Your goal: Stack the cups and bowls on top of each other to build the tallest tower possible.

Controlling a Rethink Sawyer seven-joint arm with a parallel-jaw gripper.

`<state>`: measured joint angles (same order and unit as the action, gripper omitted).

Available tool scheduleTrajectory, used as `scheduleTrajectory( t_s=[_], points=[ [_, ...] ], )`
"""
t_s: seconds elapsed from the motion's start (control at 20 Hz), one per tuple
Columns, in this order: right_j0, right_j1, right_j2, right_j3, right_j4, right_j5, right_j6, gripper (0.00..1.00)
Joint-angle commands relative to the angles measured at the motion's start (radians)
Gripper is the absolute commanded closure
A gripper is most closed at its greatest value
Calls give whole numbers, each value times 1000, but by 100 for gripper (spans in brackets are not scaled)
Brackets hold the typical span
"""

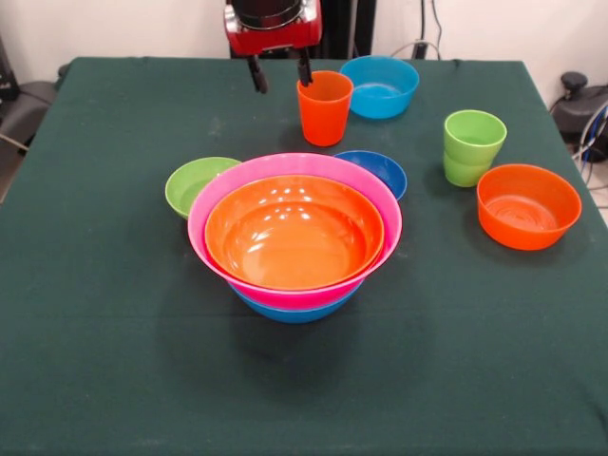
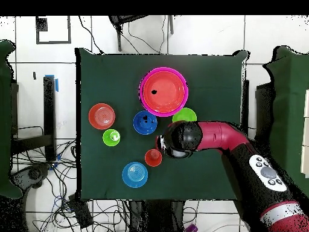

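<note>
Parted and holding nothing, the jaws of the gripper (image 1: 281, 74) hung at the far side of the table (image 1: 104, 313), with one dark finger (image 1: 257, 76) clear of everything and the other just at the rim of the orange cup (image 1: 324, 107). Seen from the front, that cup stood upright at about 12 o'clock from the tower (image 1: 294, 233), well apart from it.

The tower was a low pile of three large bowls: an orange bowl (image 1: 293, 231) nested inside a pink bowl (image 1: 378, 195), which sat in a blue bowl (image 1: 294, 311) showing only as a sliver at the bottom.

A small lime green bowl (image 1: 193, 182) touched the pile at 10 o'clock, and a dark blue bowl (image 1: 382, 169) was tucked behind it at 1 o'clock. A light blue bowl (image 1: 380, 86) sat at 1 o'clock from the orange cup, just beside it.

Two lime green cups (image 1: 472, 147), one nested in the other, stood at 2 o'clock from the tower, with a small orange bowl (image 1: 528, 205) near them at 4 o'clock.

From overhead, the red arm (image 2: 220, 138) reached in from the right, its head beside the orange cup.
</note>
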<state>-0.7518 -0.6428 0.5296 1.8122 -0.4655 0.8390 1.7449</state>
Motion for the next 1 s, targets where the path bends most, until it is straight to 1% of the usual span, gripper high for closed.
scheduleTrajectory(
  t_s=[0.05,0.2,0.3,0.45,0.65,0.7,0.8,0.95,1.0],
  points=[
    [13,5,65,-127,31,199,-174,0],
    [22,-8,76,-173,79,328,-171,0],
    [21,-6,89,-195,92,382,-183,0],
    [20,1,109,-224,85,425,-209,0],
    [33,4,101,-250,72,415,-139,0],
    [31,4,103,-248,61,390,-136,0],
    [26,-3,107,-236,53,354,-129,0],
    [14,-27,111,-203,52,325,-123,0],
    [14,-33,109,-185,50,289,-104,0]
  ],
)
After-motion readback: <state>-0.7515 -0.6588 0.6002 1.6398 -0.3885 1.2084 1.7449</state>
